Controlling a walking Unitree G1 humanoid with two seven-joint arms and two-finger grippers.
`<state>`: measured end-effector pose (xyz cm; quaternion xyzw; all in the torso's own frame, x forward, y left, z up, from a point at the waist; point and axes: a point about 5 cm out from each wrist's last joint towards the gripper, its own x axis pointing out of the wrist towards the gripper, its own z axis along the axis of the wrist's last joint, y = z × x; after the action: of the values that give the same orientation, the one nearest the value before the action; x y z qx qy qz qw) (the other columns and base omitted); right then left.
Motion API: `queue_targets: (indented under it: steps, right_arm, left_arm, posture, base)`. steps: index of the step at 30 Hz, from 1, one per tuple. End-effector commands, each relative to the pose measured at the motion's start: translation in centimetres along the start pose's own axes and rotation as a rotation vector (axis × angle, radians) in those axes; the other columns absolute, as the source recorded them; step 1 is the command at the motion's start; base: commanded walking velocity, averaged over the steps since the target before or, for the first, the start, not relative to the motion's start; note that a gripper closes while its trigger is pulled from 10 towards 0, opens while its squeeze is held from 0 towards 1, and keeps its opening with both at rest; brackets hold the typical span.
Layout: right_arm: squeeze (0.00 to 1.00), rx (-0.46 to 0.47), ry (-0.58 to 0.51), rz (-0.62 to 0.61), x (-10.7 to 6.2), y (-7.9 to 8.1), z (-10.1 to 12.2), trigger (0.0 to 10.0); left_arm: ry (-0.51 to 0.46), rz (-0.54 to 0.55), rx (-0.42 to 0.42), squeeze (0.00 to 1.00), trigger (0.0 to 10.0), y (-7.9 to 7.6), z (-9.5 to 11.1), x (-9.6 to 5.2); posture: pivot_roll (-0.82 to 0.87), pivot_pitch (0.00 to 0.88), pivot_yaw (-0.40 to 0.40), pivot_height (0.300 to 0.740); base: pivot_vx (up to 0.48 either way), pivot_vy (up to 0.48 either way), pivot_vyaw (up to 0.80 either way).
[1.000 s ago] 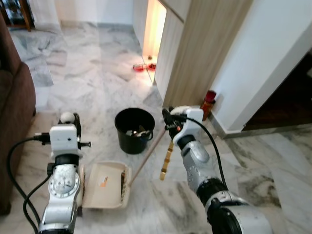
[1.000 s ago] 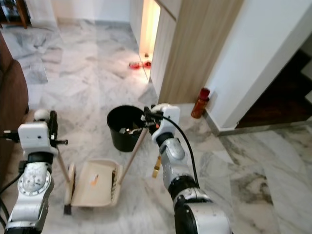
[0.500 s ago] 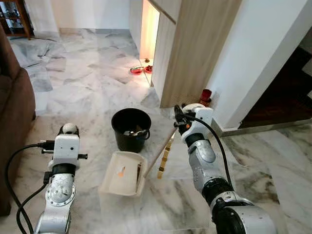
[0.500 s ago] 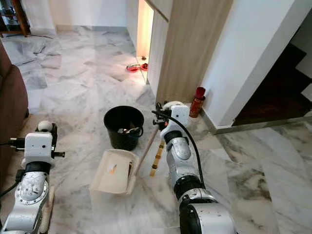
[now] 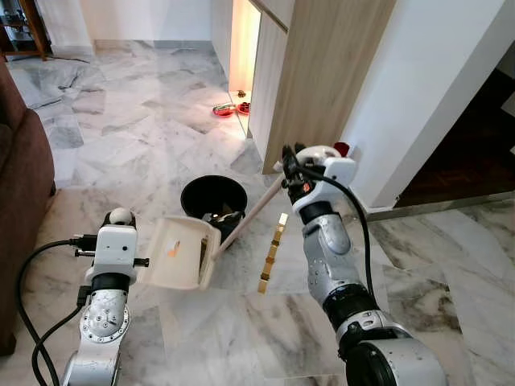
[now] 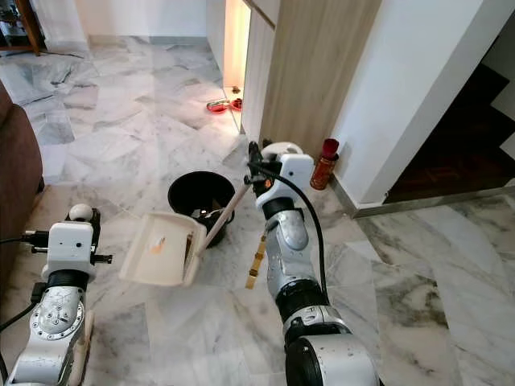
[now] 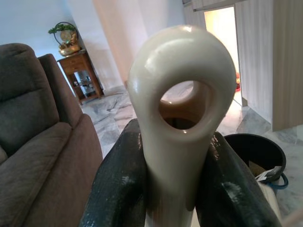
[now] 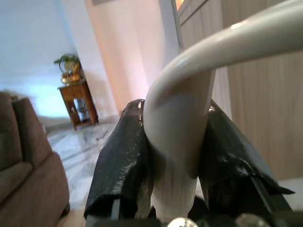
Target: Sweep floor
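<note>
While tilted, the dustpan (image 5: 179, 252) hides part of the bucket (image 5: 211, 197).

Bright, sharp head views; warm glow from doorway (image 5: 241, 48); wrist close-ups blurred

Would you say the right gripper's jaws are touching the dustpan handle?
Touching. The right wrist view shows both black fingers pressed against the cream dustpan handle with no gap on either side.

My left gripper (image 7: 168, 189) sits low at my left side, jaws clamped tight. My right gripper (image 8: 175, 165) is raised ahead on a bent arm, jaws likewise pressed closed.
</note>
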<state>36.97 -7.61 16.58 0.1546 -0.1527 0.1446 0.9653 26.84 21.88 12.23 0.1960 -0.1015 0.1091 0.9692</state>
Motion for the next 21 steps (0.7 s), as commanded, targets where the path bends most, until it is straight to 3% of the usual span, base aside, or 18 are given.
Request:
queue_targets:
  steps: [1,8,17,21]
  right_arm:
    - [0.0,-0.012,-0.137,0.02,1.4,0.8,2.9,10.0]
    - [0.0,0.013,-0.22,0.039,2.3,2.2,4.7,10.0]
    - [0.0,0.029,-0.232,0.056,2.8,3.2,5.2,10.0]
    - [0.0,0.035,-0.227,0.07,2.9,3.5,5.3,10.0]
  left_arm:
    - [-0.028,-0.009,0.002,0.0,10.0,-0.5,0.6,0.0]
    - [-0.037,-0.012,-0.017,0.0,10.0,-0.9,0.9,0.0]
    - [-0.051,-0.011,-0.018,0.0,10.0,-1.0,1.2,0.2]
    - [-0.051,-0.009,-0.018,0.0,10.0,-1.0,1.2,0.2]
  posture:
    - [0.23,0.0,-0.097,0.74]
    - [0.23,0.0,-0.097,0.74]
    - [0.24,0.0,-0.093,0.74]
    - [0.24,0.0,-0.093,0.74]
  base:
    - [0.0,0.0,0.0]
    - [0.0,0.0,0.0]
    - [0.0,0.0,0.0]
    - [0.262,0.0,0.0]
